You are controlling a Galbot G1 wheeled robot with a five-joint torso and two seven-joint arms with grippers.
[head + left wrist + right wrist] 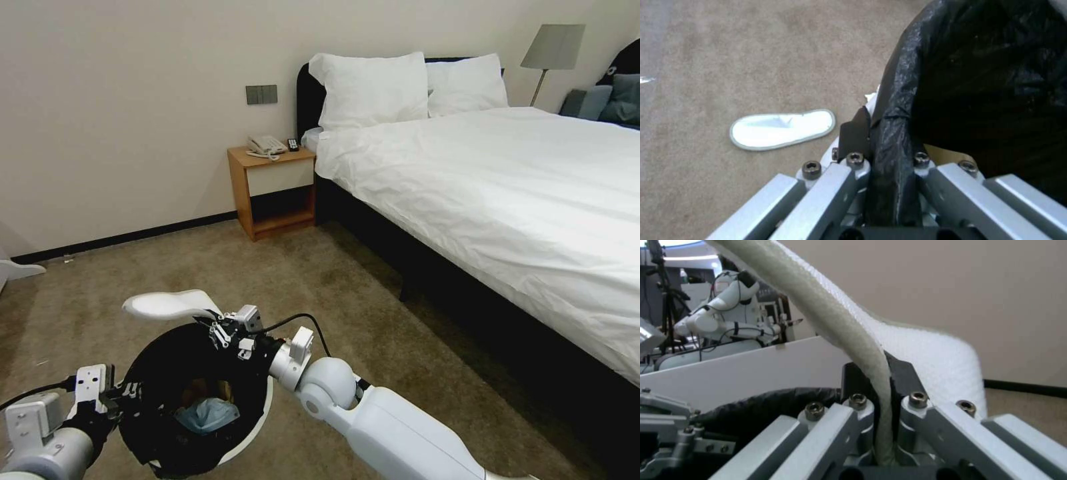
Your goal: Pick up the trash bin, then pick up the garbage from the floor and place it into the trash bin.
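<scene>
So here's the setup: the left pincer (113, 393) is clamped on the black-bagged rim of the trash bin (250, 427), holding it low in front of the robot, over the carpet. You can see the bag pinched tight between its fingers (853, 163) in the left wrist view. Inside the bin there's already a light-blue cloth (207, 415) and something brown under it.

The right pincer (223, 330) is shut on one edge of a white slipper (170, 305). The bit that matters: the slipper sits right at the far rim of the bin, its long axis running roughly level and sideways, sticking out from the pincer toward the robot's left. So most of it looks to hang just past the rim rather than over the opening. I'd guess it needs to come back toward the robot a touch, or tip down, before letting go, otherwise it may catch the rim and flop outside.

A second slipper (782, 129) lies flat on the carpet just beside the bin, on the left pincer's side.
</scene>
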